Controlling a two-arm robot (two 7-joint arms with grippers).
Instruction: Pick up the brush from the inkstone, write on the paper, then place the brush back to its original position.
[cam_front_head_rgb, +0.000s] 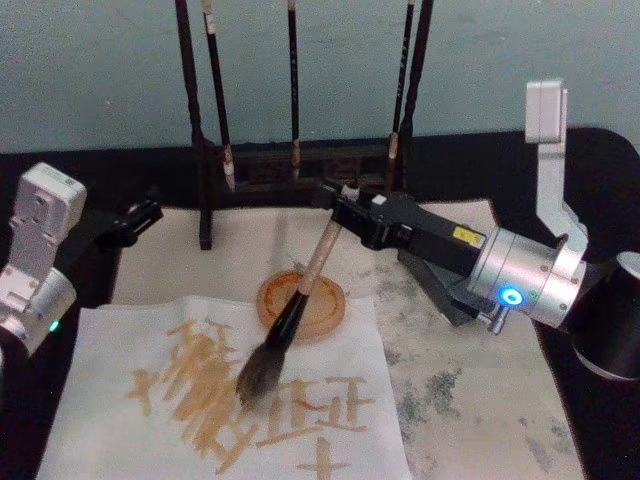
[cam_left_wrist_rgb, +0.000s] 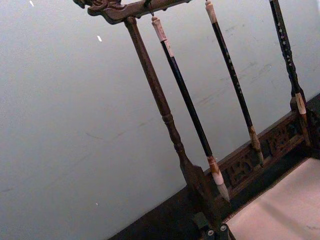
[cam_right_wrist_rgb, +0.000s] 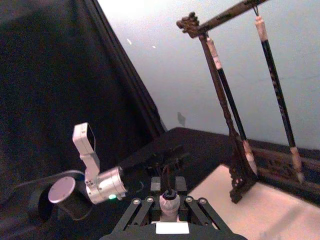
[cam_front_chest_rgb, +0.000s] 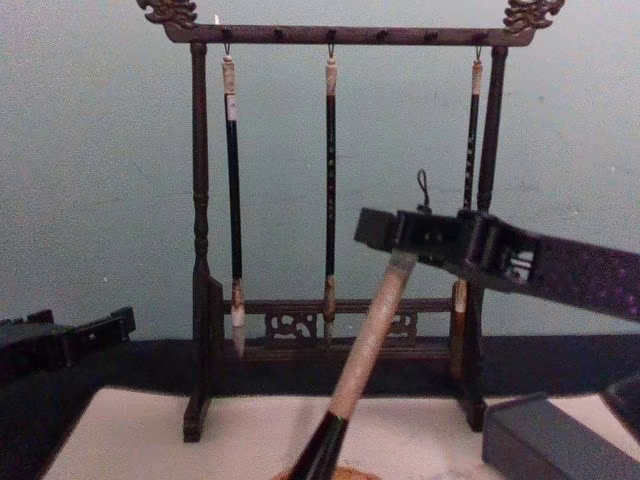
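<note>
We are seeing the R gripper (cam_front_head_rgb: 338, 205) clamping the brush (cam_front_head_rgb: 300, 290) by its handle top, tuft pressing the paper (cam_front_head_rgb: 100, 340) amid ochre strokes (cam_front_head_rgb: 200, 380); L gripper (cam_front_head_rgb: 130, 222) idling at left, grip unclear.

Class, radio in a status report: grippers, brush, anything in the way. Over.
Right gripper shut on brush, upper handle. Brush tilted, tuft down on paper among golden strokes. Left gripper parked at left edge. Brush shaft crosses over inkstone.

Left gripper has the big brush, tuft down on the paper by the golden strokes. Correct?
No: the right gripper holds the brush, as the head view shows. Its tuft is down on the paper by the golden strokes.
</note>
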